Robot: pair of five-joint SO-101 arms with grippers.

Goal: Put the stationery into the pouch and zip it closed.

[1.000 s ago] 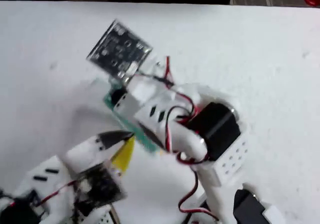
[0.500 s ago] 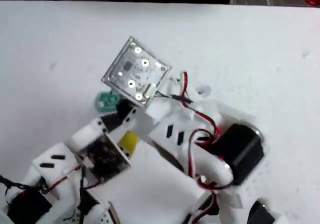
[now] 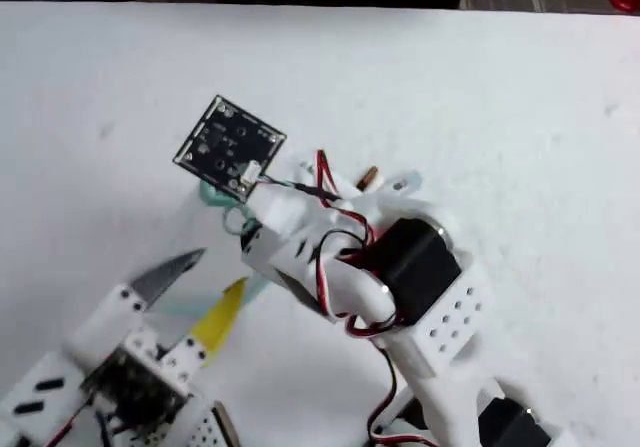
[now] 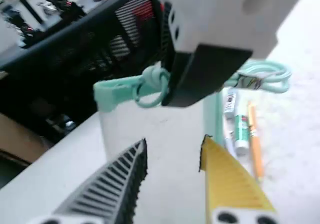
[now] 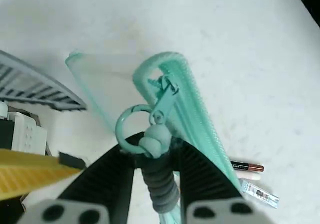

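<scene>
The mint, see-through pouch (image 5: 172, 86) lies on the white table, mostly hidden under the right arm in the high view, where a mint edge (image 3: 213, 193) peeks out. My right gripper (image 5: 152, 149) is shut on the pouch's zipper pull with its ring (image 5: 131, 125); the same gripper (image 4: 192, 86) shows black in the left wrist view, with the ring (image 4: 150, 83) at its tip. My left gripper (image 4: 172, 154) stands open a short way from the pouch, grey and yellow fingers apart, empty (image 3: 220, 271). Pens (image 5: 246, 167) and an orange pencil (image 4: 254, 136) lie beside the pouch.
Pen tips (image 3: 368, 177) stick out past the right arm in the high view. The right arm's camera board (image 3: 230, 148) hangs over the pouch's end. Bare white table (image 3: 500, 97) stretches to the far and right sides; a dark rack (image 4: 75, 58) stands beyond the table's edge.
The left gripper has pulled back toward the near left corner and now stands open. The right arm has swung left, keeping its hold at the pouch's zipper end.
</scene>
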